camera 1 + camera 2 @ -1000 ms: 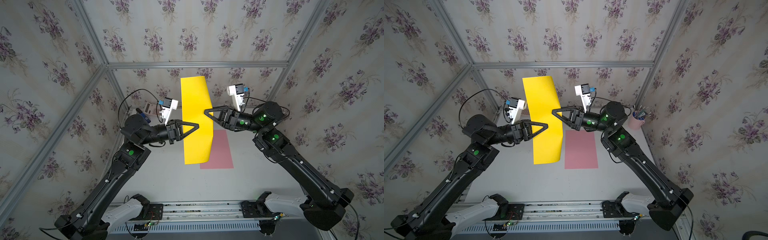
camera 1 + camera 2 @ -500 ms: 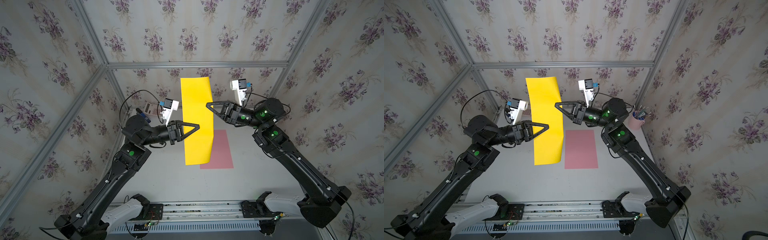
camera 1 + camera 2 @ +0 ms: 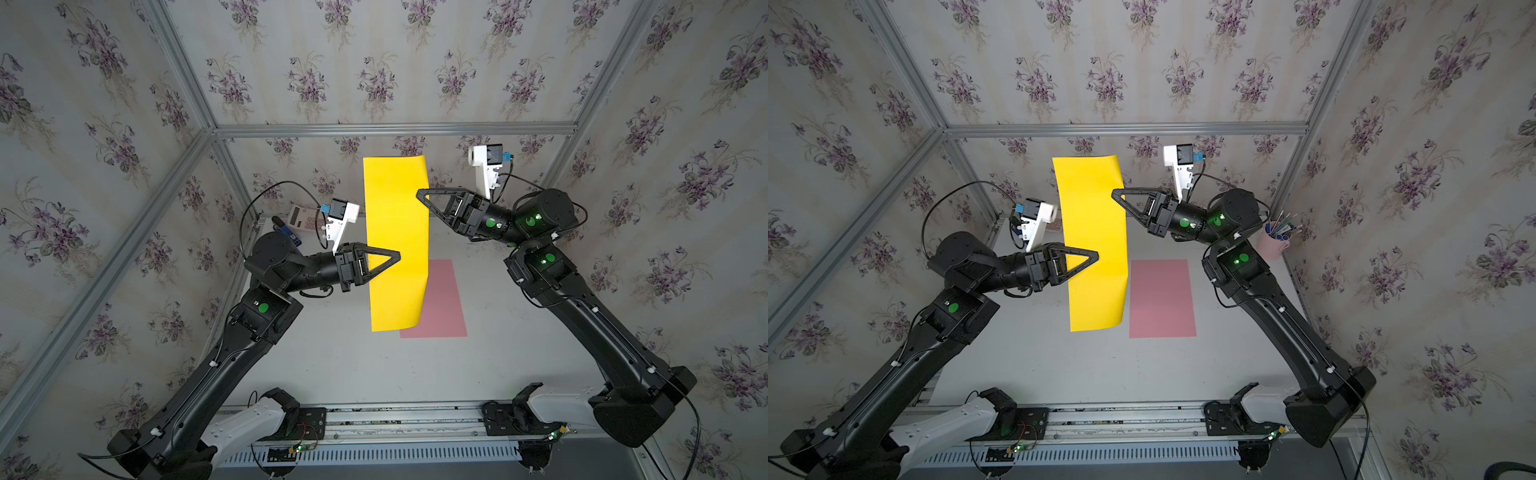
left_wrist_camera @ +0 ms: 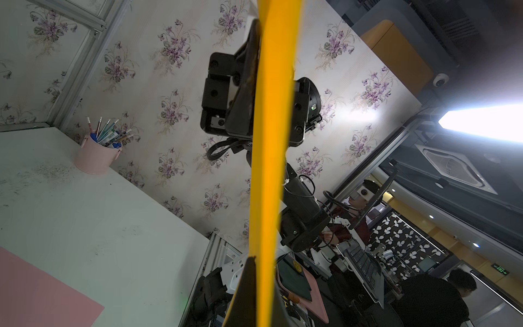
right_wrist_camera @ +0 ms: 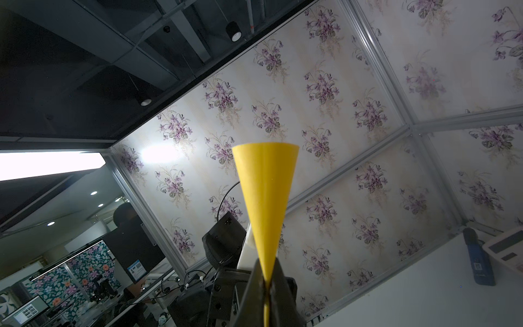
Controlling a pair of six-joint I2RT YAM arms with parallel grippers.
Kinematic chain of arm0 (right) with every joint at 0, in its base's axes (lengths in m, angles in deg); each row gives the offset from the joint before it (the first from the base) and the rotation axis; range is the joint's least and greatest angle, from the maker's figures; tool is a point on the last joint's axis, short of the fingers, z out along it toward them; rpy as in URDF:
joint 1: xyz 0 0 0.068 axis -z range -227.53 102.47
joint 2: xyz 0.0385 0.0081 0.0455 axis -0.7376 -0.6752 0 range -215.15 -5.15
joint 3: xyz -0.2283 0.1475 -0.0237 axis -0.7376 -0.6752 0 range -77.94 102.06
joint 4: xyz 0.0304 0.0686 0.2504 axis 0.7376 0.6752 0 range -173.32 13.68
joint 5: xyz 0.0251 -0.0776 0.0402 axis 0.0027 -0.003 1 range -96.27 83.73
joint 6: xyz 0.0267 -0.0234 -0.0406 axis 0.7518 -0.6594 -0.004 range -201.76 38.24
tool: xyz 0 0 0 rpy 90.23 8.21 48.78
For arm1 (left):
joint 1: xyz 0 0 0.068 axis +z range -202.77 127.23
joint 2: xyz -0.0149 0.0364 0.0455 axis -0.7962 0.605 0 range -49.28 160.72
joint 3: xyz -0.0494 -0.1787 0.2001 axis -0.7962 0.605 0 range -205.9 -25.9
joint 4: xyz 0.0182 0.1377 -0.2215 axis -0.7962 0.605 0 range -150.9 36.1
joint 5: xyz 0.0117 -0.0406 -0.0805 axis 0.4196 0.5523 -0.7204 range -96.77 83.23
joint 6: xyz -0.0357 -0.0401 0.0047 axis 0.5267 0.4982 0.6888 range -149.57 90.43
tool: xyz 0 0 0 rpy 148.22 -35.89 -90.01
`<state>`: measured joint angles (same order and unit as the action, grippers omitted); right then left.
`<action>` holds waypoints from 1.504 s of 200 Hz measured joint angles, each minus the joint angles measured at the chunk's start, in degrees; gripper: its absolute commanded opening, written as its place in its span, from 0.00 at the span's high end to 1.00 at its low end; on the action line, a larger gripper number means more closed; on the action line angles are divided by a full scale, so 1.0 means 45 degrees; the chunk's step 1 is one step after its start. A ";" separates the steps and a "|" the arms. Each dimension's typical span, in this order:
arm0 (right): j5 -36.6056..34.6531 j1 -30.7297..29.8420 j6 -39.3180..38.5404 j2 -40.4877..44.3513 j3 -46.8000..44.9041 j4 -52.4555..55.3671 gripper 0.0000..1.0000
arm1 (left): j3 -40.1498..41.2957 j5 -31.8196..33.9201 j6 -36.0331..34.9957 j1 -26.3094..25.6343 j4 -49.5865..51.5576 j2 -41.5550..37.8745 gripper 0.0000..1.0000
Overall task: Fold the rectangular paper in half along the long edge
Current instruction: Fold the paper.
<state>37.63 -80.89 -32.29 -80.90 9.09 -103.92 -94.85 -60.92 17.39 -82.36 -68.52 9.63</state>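
Two grippers: the left gripper (image 3: 397,255) and the right gripper (image 3: 419,194) both pinch one yellow paper sheet (image 3: 397,216), each with its jaws pressed together on it.
Paper: it is held upright in the air, clear of the table, with its long edges running up and down.
Left grip: it sits on the sheet's lower half, the fingers reaching in across the face from the left long edge.
Right grip: it sits higher up, at the right long edge. The right wrist view shows the jaws closed tight on the yellow edge.
Surface: a white tabletop (image 3: 353,374), scuffed grey in patches, carries a pink paper sheet (image 3: 442,299). The pink sheet lies flat near the middle, below and beside the hanging yellow one.
Back corners: a calculator (image 3: 300,217) is on the left, and a pink pen cup (image 3: 1273,245) full of pens is on the right.
Room: floral wallpaper (image 3: 395,75) with purple blooms covers three walls, its panels joined by an aluminium frame (image 3: 395,129).
Beyond: the left wrist view catches a dim office, a bright ceiling light (image 4: 481,124) and a person in a dark shirt (image 4: 435,300).
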 measured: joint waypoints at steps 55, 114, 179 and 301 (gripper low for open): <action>0.0160 0.0233 0.0083 -0.0413 0.0801 -0.0112 0.92 | 0.0005 0.0000 -0.0097 -0.0063 0.0015 0.0000 1.00; 0.0257 0.0359 0.0228 -0.0874 0.1477 -0.0151 0.95 | 0.0053 0.0015 -0.0136 -0.0146 0.0024 0.0034 1.00; 0.0393 0.1001 0.0389 -0.1141 0.1977 -0.0379 0.84 | 0.0053 0.0015 -0.0214 -0.0223 0.0044 0.0010 1.00; 0.0437 0.1103 0.0427 -0.0068 0.1350 -0.0219 0.54 | -0.0306 0.0199 -0.0432 -0.0272 0.0670 0.0146 1.00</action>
<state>39.60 -75.93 -30.37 -81.20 15.16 -104.91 -96.23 -60.03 15.44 -83.58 -65.50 10.29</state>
